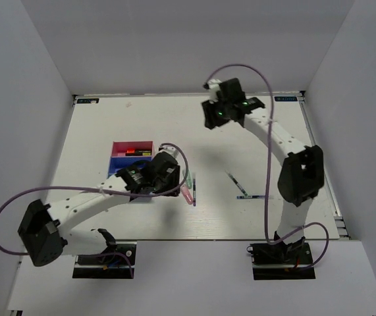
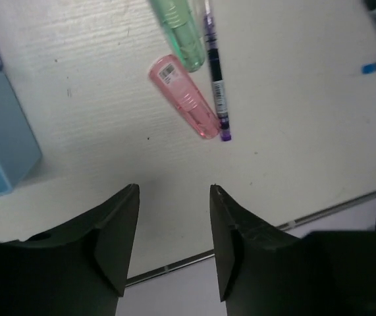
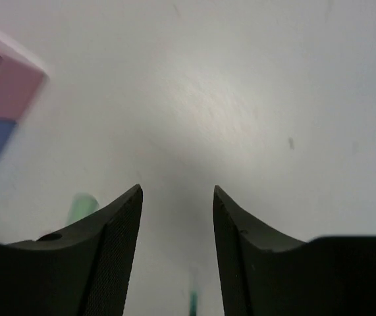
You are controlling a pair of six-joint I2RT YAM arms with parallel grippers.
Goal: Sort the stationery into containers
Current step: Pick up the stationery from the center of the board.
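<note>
A pastel pink highlighter (image 2: 184, 97), a pastel green highlighter (image 2: 180, 33) and a thin purple pen (image 2: 215, 72) lie together on the white table; they also show in the top view, pink (image 1: 186, 194) below green (image 1: 189, 179). My left gripper (image 2: 174, 191) is open and empty, just short of the pink highlighter (image 1: 163, 173). A second thin pen (image 1: 235, 183) lies to the right. The magenta tray (image 1: 117, 146) holds black highlighters; the dark blue tray (image 1: 116, 162) is next to it, and the light blue tray (image 2: 3, 131) is beside my left gripper. My right gripper (image 3: 178, 191) is open and empty, high over the far table (image 1: 215, 113).
White walls close in the table on the left, far and right sides. A third thin pen with a blue end (image 1: 245, 196) lies by the second pen. The table's front edge (image 2: 174, 266) runs just under my left fingers. The left arm's purple cable (image 1: 16, 197) loops out left.
</note>
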